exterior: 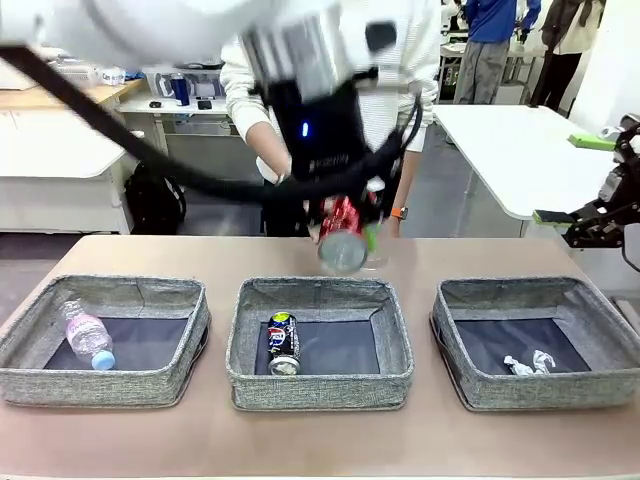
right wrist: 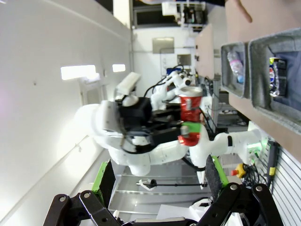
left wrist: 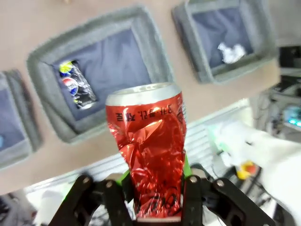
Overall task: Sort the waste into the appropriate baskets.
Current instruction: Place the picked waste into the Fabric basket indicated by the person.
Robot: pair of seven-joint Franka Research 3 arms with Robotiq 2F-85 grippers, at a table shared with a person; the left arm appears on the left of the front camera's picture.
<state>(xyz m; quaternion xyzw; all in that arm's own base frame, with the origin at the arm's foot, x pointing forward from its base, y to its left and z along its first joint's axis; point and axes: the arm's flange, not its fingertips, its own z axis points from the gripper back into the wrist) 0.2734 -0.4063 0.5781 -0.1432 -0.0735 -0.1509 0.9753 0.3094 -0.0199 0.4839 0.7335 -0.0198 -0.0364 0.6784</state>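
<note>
The crushed red can (exterior: 342,232) is thin dented metal, its glossy skin creased into sharp folds, with a silver rim at its free end. The left gripper (exterior: 343,222) is clenched on it, black fingers with green pads pinching the end nearer the wrist. It hangs at the centre of the front view, above the far rim of the middle basket (exterior: 320,390). In the left wrist view the can (left wrist: 148,141) rises from between the fingers at bottom centre. Its black lettering is upside down and I cannot read it.

Three grey woven-fabric baskets with soft walls and dark floors sit in a row on the tan table (exterior: 320,440). The left basket (exterior: 100,385) holds a clear plastic bottle (exterior: 88,335) with a pink label and a blue cap. The middle one holds a dark can (exterior: 284,343) bearing a round red, white and blue emblem. The right basket (exterior: 540,395) holds crumpled white scraps (exterior: 528,364).

The right gripper (right wrist: 157,186) is spread wide, grasping nothing.
</note>
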